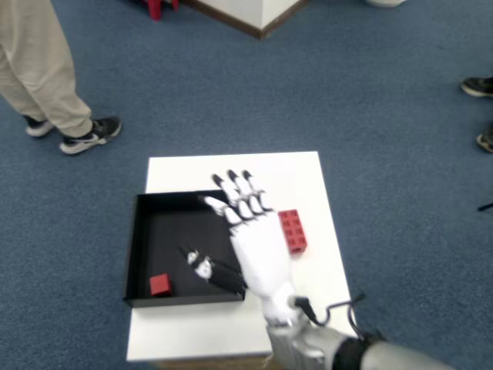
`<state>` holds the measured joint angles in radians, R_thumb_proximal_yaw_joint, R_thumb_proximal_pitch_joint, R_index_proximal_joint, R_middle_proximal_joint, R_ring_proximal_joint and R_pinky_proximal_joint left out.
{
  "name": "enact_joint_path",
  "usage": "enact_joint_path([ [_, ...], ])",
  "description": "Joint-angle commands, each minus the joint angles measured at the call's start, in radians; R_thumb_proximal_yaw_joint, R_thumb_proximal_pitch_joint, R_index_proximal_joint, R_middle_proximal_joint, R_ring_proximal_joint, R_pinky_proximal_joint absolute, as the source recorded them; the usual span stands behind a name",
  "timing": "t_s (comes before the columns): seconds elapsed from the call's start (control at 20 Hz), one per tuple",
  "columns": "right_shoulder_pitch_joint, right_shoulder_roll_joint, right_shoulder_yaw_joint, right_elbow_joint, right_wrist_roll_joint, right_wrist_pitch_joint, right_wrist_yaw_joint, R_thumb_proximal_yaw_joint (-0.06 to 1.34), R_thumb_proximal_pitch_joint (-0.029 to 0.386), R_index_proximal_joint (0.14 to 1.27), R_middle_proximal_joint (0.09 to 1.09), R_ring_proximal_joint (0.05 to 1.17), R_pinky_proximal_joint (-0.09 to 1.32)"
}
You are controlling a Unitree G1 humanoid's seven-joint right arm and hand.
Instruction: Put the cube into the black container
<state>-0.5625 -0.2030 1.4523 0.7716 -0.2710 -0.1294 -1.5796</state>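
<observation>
A small red cube [160, 285] lies in the front left corner of the black container [142, 231], a shallow square tray on the left half of the white table [231, 166]. My right hand [250, 231] hovers over the tray's right wall with its fingers spread and pointing away from me, and its thumb [206, 267] reaches over the tray floor. The hand is open and holds nothing. The cube sits well to the left of the thumb, apart from it.
A red block with holes [293, 230] lies on the table just right of my hand. A person's legs and shoes [88, 132] stand on the blue carpet at the far left. Another shoe [477, 86] shows at the right edge.
</observation>
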Motion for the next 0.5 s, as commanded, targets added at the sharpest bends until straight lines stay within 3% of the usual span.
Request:
enact_joint_path([
  [0.05, 0.013, -0.074, -0.094, -0.098, -0.018, -0.057, -0.057, 0.55, 0.026, 0.48, 0.23, 0.19, 0.06],
  [0.2, 0.091, -0.158, -0.138, -0.137, 0.004, -0.185, -0.045, 0.58, 0.011, 0.46, 0.24, 0.19, 0.06],
  [0.3, 0.15, -0.229, -0.155, -0.191, 0.061, -0.45, -0.041, 0.66, 0.026, 0.45, 0.24, 0.21, 0.08],
  [0.35, 0.189, -0.279, -0.172, -0.181, 0.122, -0.659, -0.04, 0.75, 0.051, 0.46, 0.24, 0.21, 0.09],
  [0.4, 0.224, -0.318, -0.185, -0.149, 0.177, -0.835, -0.038, 0.78, 0.115, 0.46, 0.24, 0.21, 0.09],
  [0.45, 0.256, -0.361, -0.192, -0.114, 0.212, -0.984, -0.036, 0.73, 0.176, 0.46, 0.25, 0.22, 0.08],
  [0.5, 0.28, -0.399, -0.193, -0.073, 0.234, -1.099, -0.032, 0.62, 0.196, 0.45, 0.25, 0.23, 0.08],
])
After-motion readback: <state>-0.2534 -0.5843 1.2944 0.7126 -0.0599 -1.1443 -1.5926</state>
